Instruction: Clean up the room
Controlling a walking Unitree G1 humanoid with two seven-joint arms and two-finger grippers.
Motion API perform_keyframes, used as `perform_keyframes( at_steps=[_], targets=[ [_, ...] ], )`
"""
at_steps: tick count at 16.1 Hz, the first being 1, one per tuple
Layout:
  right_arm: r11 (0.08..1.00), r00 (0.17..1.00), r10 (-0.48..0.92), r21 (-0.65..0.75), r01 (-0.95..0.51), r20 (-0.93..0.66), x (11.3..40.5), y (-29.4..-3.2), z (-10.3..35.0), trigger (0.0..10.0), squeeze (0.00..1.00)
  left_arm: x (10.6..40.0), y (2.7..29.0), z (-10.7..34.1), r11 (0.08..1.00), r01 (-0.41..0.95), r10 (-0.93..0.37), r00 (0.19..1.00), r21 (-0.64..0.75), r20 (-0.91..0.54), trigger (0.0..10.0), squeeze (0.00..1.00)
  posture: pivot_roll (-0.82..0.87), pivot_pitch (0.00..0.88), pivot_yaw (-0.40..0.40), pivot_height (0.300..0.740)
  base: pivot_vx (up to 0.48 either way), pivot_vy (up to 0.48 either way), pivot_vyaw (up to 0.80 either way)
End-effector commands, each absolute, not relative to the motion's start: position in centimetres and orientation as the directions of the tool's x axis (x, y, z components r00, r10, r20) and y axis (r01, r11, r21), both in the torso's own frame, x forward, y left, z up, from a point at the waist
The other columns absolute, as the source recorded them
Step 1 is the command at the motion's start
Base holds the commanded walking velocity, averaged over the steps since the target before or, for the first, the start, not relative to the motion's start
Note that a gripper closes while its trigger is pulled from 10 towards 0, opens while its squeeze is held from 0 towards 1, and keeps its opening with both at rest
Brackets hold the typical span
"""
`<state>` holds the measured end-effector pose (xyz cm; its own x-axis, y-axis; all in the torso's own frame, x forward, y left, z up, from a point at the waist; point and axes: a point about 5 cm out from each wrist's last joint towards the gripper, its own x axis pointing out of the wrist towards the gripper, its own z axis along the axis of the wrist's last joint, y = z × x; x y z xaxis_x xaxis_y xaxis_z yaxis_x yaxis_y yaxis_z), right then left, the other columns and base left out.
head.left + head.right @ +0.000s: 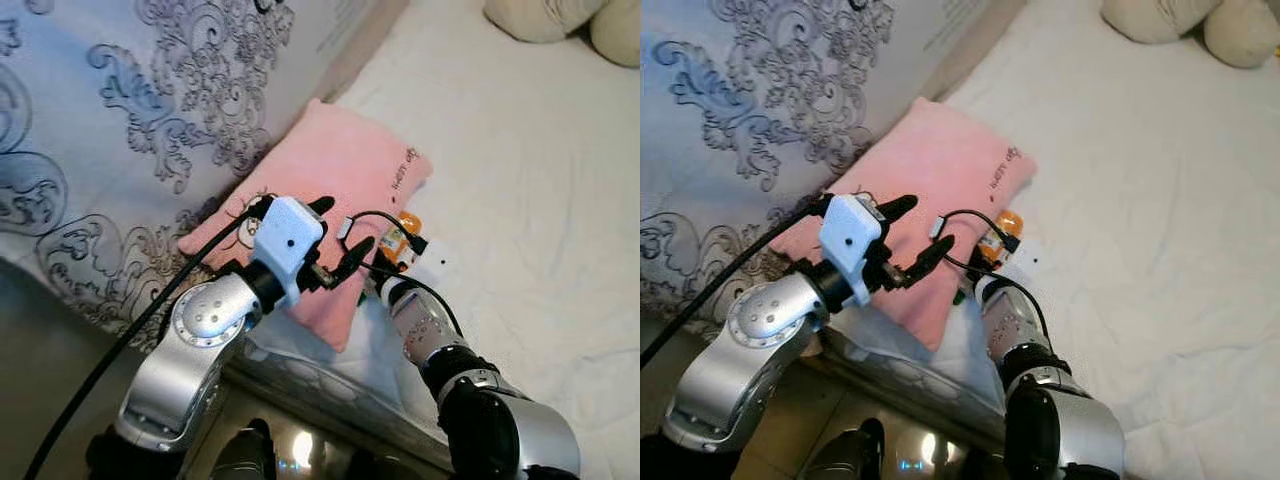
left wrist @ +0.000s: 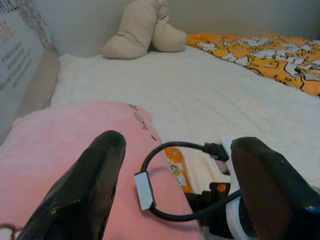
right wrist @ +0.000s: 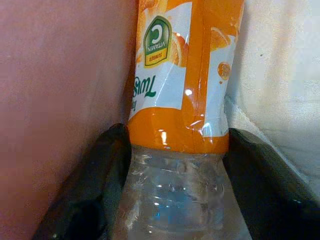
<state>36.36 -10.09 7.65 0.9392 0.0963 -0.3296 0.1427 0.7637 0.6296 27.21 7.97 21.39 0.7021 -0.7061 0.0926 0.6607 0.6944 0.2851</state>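
Observation:
A clear plastic bottle with an orange label point(image 3: 180, 75) lies on the white bed sheet, right against the edge of a pink pillow point(image 1: 340, 170). My right gripper point(image 3: 178, 145) is shut on its clear lower part, one black finger on each side. In the eye views the bottle point(image 1: 398, 240) pokes out just past my right wrist. My left gripper point(image 1: 340, 226) hovers open over the near corner of the pillow, a little left of the bottle, with nothing between its fingers point(image 2: 95, 175). A black cable loops between them.
A grey-patterned headboard stands along the left side of the bed. Bare white sheet point(image 1: 530, 200) stretches right. A beige plush cushion point(image 1: 560, 20) lies at the far end, beside an orange patterned blanket point(image 2: 265, 50). The bed edge point(image 1: 300, 385) and floor are below me.

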Motion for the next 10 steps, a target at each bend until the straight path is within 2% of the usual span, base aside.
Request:
perform_keyframes(
  at_steps=[1,5,6,7,9,10],
  targets=[
    [0.776,0.879,0.102,0.59,0.222,-0.466,34.6,-10.0,4.7,0.0,0.0,27.3,7.6,21.6,0.678,0.671,-0.723,0.684,0.302,0.103,10.0,0.0,0.39,0.196,-0.056,0.74,0.0,0.0,0.0],
    [0.896,0.932,-0.023,0.406,0.18,-0.361,34.9,-13.9,5.4,0.0,0.0,28.4,7.1,21.0,0.692,0.676,-0.717,0.685,0.254,0.127,10.0,0.0,0.32,0.105,-0.064,0.74,0.0,0.0,0.0],
    [0.94,0.954,-0.158,0.255,0.224,-0.257,33.6,-17.8,5.1,0.0,0.0,29.1,7.5,19.5,0.743,0.659,-0.669,0.733,0.117,0.119,10.0,0.0,0.27,0.059,-0.05,0.74,0.0,0.0,0.0],
    [0.944,0.955,-0.207,0.213,0.252,-0.213,32.9,-19.1,5.1,0.0,0.0,29.3,7.7,18.9,0.754,0.652,-0.657,0.746,0.081,0.108,10.0,0.0,0.26,0.043,-0.048,0.74,0.0,0.0,0.0],
    [0.918,0.922,-0.381,0.089,0.386,-0.064,29.8,-23.5,5.9,0.0,0.0,30.0,8.2,17.0,0.78,0.624,-0.626,0.777,0.05,0.066,10.0,0.0,0.21,0.0,-0.042,0.74,0.0,0.0,0.0],
    [0.903,0.904,-0.426,0.052,0.427,-0.021,28.7,-24.5,6.3,0.0,0.0,30.3,8.3,16.4,0.784,0.618,-0.621,0.782,0.056,0.054,10.0,0.0,0.2,0.0,-0.036,0.74,0.0,0.0,0.0]
  ],
)
